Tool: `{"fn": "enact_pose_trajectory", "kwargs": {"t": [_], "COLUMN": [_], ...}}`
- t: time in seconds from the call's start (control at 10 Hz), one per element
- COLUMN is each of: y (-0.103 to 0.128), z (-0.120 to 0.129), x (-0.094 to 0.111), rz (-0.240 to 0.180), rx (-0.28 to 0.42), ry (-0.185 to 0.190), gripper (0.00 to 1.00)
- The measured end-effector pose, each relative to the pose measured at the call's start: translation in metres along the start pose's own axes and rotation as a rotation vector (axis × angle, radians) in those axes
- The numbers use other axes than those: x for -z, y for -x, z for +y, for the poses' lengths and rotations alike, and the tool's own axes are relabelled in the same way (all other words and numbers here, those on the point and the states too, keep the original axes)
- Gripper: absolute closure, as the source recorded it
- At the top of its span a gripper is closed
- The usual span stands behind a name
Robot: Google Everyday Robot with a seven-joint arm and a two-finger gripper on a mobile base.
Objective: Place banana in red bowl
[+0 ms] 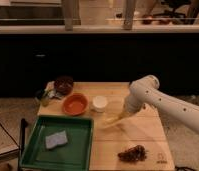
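Note:
The banana is pale yellow and slightly curved. It hangs from my gripper, just above the wooden table, in front of and to the right of the white cup. My gripper is shut on the banana's right end, and the white arm reaches in from the right. The red bowl is shallow and orange-red. It stands empty to the left of the cup, about a bowl's width left of the banana.
A dark maroon bowl stands behind the red bowl, with green items beside it. A green tray with a grey-blue sponge lies at the front left. A dark brown cluster lies at the front right.

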Motion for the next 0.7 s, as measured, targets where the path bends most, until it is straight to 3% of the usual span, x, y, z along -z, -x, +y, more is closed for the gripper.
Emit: {"fn": "enact_pose_trajectory", "kwargs": {"t": [0.4, 0.7], "y": [0.019, 0.019], "z": [-0.030, -0.036], "x": [0.000, 0.004], "rz": [-0.008, -0.006], "rx": [0.043, 0.058], "ry": [-0.013, -0.014], "gripper": [0.92, 0.92]}}
